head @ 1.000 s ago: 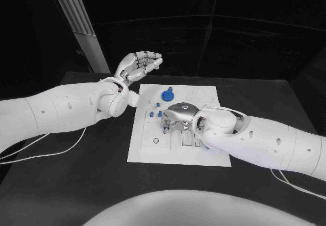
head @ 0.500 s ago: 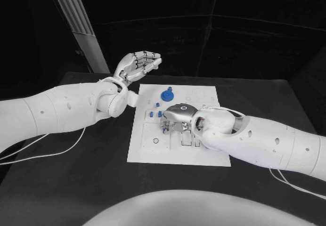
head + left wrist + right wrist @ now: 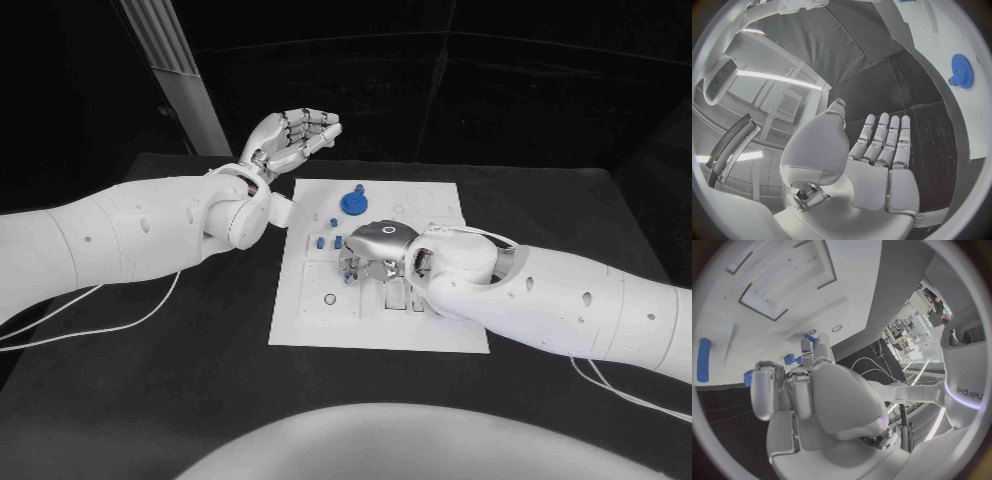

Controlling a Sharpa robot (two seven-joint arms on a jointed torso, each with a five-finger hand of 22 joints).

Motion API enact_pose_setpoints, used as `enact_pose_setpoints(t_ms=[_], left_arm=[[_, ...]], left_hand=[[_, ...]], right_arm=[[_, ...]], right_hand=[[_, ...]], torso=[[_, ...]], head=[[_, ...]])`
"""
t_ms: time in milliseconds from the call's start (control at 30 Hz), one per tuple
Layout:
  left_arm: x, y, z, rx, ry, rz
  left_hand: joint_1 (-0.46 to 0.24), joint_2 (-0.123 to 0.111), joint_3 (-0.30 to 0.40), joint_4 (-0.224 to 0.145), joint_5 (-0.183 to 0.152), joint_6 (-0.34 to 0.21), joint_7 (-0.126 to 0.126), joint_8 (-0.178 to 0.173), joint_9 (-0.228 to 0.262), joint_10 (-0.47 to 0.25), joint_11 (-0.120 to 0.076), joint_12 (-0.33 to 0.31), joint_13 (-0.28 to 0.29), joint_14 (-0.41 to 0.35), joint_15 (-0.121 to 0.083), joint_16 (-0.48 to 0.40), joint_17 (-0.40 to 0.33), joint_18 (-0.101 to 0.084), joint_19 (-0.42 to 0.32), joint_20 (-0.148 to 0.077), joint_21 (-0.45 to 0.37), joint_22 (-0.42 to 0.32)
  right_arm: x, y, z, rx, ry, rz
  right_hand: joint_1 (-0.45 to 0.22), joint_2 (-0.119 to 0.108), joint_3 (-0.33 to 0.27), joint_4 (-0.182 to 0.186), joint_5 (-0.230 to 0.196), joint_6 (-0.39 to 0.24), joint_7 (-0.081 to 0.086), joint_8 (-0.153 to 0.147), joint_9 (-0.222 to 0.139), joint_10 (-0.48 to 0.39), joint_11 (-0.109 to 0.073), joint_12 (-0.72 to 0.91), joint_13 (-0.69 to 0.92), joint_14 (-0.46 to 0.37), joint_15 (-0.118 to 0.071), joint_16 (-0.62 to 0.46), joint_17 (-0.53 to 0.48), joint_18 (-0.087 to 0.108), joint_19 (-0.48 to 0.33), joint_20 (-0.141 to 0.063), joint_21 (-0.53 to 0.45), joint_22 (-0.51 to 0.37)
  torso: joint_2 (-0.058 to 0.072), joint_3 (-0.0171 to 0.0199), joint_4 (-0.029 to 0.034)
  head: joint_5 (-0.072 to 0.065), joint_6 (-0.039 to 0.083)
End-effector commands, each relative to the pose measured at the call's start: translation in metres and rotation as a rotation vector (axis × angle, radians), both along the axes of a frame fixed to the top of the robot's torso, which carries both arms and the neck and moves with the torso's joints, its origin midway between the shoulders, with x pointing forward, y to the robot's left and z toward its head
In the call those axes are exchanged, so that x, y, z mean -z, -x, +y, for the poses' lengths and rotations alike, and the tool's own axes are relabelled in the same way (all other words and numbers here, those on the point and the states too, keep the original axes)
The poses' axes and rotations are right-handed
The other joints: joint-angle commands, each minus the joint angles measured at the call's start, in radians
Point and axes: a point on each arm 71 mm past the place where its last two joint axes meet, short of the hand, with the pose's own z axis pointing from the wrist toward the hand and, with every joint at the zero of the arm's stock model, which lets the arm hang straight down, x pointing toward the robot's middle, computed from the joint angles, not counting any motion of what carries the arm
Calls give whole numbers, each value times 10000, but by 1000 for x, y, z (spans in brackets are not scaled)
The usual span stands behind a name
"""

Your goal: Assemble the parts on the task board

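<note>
— Blue plastic, all of it, and small. See the gear (image 3: pixel 353 201)? It sits on the far part of the white board (image 3: pixel 433 335), away from the robot, with a little knob sticking up.

— And the tiny ones?

— A few blue pegs (image 3: pixel 319 241) lie near the board's left side, just beside the right hand (image 3: pixel 378 250). I'd guess they weigh almost nothing and are stiff and a bit slick, so they would skate off if nudged sideways.

— Where would you take hold?

— The gear by its rim or that knob, a light pinch from above. The pegs across their short sides, fingertips only; squeeze hard and they may pop out.

— What is the right hand doing?

— It is down over the middle of the board, fingers curled toward the slots. In its wrist camera the fingers (image 3: pixel 808 347) bend in near a blue peg, but I cannot tell whether they pinch it or only hover.

— And the left?

— The left hand (image 3: pixel 293 135) is raised off the board's far left corner, palm up, fingers loosely apart, holding nothing.
</note>
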Motion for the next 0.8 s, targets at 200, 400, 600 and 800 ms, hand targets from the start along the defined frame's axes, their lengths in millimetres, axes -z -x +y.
enact_pose_setpoints(t_ms=[200,400,600,800], left_arm=[[-14,5,-2,442,634,-1816],[-14,5,-1,440,631,-1814],[-14,4,-2,446,633,-1811],[-14,4,-2,454,636,-1809]], left_hand=[[3,117,-68,-7,56,-86,1153,44,-8,-64,24,50,-15,-72,-14,55,-8,-141,74,-6,-55,-9],[3,119,-69,-7,56,-87,1154,45,-9,-66,25,53,-15,-73,-14,57,-10,-142,74,-6,-56,-10],[5,125,-75,-7,58,-92,1154,48,-10,-71,26,60,-16,-76,-13,63,-19,-143,72,-6,-59,-14],[6,129,-78,-7,58,-96,1155,50,-10,-75,26,65,-17,-79,-12,67,-25,-144,70,-5,-62,-16]], right_arm=[[-1,2,0,-31,-157,42],[-2,3,-1,18,-376,36],[-3,4,-2,74,-531,-24],[-3,5,-4,119,-623,-51]], right_hand=[[-33,394,46,19,-47,12,53,-30,-5,2,85,-43,-2,1039,53,15,2616,86,465,59,-47,2031],[-35,428,66,22,-46,24,59,-39,-2,16,86,-58,0,1039,55,15,2616,86,466,64,-46,2032],[-40,482,98,27,-45,30,66,-59,-1,26,92,-87,-1,1039,59,15,2616,88,463,72,-53,2028],[-33,571,158,28,-44,27,68,-91,-1,31,96,-128,-2,1039,63,15,2616,89,463,81,-57,2027]], torso=[[1,2,-2],[4,1,0],[2,-4,-5],[0,-1,-3]], head=[[12,0],[4,0],[-11,0],[-10,0]])
